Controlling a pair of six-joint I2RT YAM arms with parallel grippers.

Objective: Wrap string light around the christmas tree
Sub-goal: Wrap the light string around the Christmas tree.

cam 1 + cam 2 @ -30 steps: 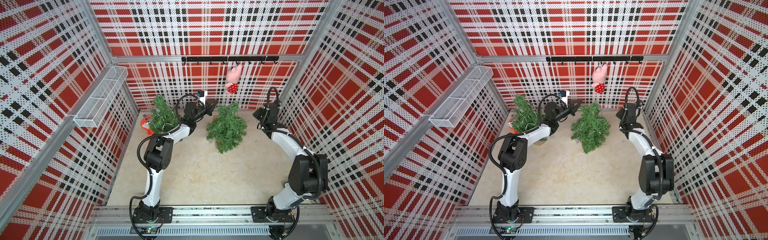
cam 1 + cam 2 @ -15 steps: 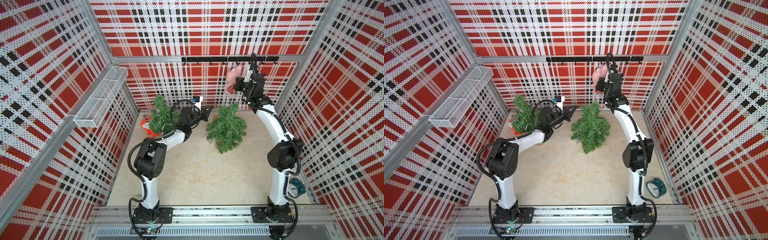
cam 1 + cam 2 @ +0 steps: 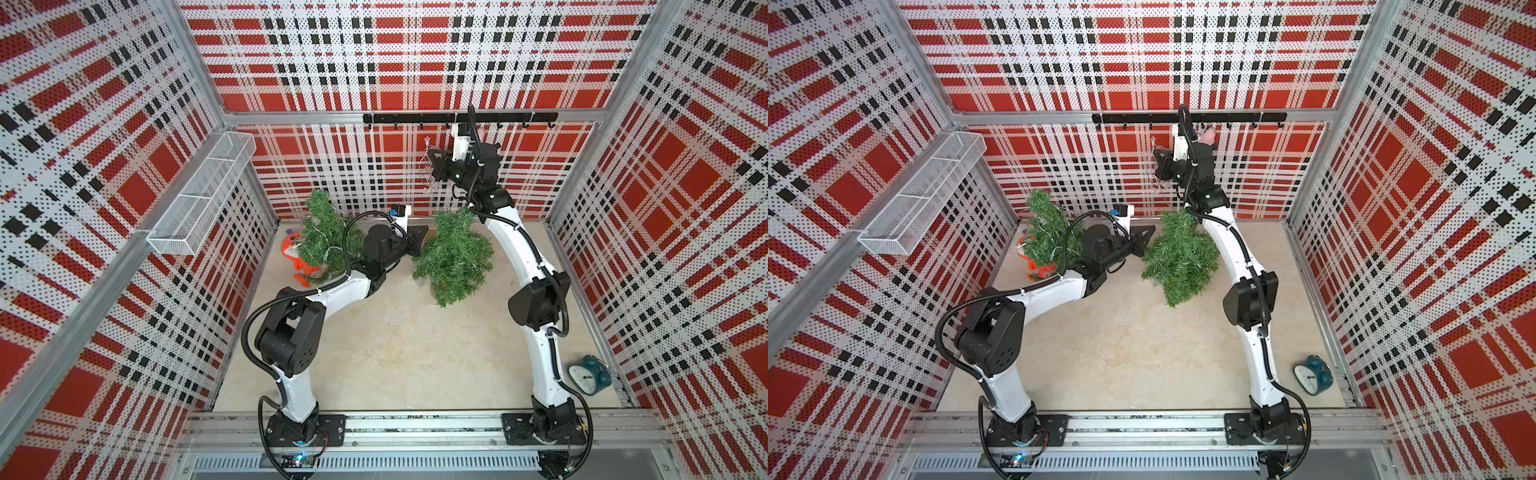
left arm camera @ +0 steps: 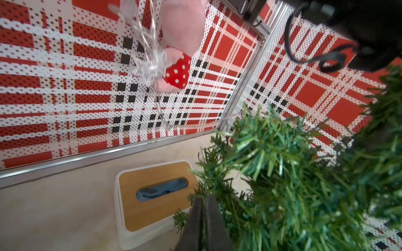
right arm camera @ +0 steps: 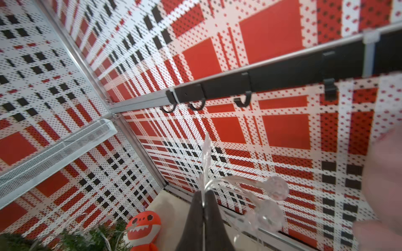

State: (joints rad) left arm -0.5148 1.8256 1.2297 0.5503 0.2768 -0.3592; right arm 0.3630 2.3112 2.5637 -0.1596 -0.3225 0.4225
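Beige counter (image 3: 395,353) is occupied at the rear by the christmas tree (image 3: 453,253), with a second tree (image 3: 324,241) and a tissue box (image 4: 139,208) beside it. String light (image 5: 276,191) is clamped in the right tool (image 5: 203,194), raised beside a pink plush (image 4: 182,28); the left tool (image 4: 203,198), at the branches, is nearly shut and empty.

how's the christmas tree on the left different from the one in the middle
The left christmas tree has pale string-light wire draped over its branches; the middle christmas tree shows none in the top views. The left one stands near the left wall beside an orange shark toy, the middle one by the middle of the back wall. The middle one looks wider and bushier. Both are green artificial trees on the table.
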